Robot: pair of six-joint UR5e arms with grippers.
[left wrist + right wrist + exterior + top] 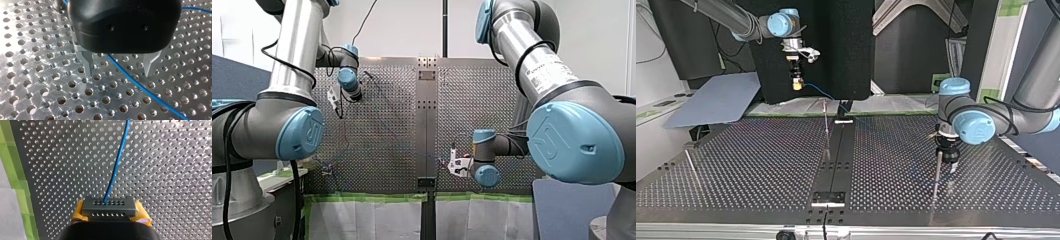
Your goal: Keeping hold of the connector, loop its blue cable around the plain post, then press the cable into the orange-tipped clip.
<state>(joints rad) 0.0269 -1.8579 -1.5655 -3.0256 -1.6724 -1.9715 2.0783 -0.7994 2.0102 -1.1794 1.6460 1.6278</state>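
In the right wrist view my right gripper (pixel 110 212), with yellow pads (pixel 78 211), is shut on a grey connector (pixel 108 203). The blue cable (pixel 116 167) runs straight ahead from the connector over the perforated plate. In the top view my right gripper (pixel 796 84) hangs above the table's far edge, and the cable (pixel 825 95) slopes down toward the middle. My left gripper (pixel 118 71) is open just above the plate. The cable (pixel 132 80) passes between its metal fingers (pixel 87 63) without touching them. In the top view my left gripper (pixel 949 162) stands beside a thin upright post (pixel 937 175).
A second thin post (pixel 826 125) rises by the centre rail (pixel 836 150). A third post (pixel 691 164) leans at the top view's left. Green tape (pixel 15 177) edges the plate next to my right gripper. A grey-blue sheet (pixel 716 100) lies beyond the table's far left corner.
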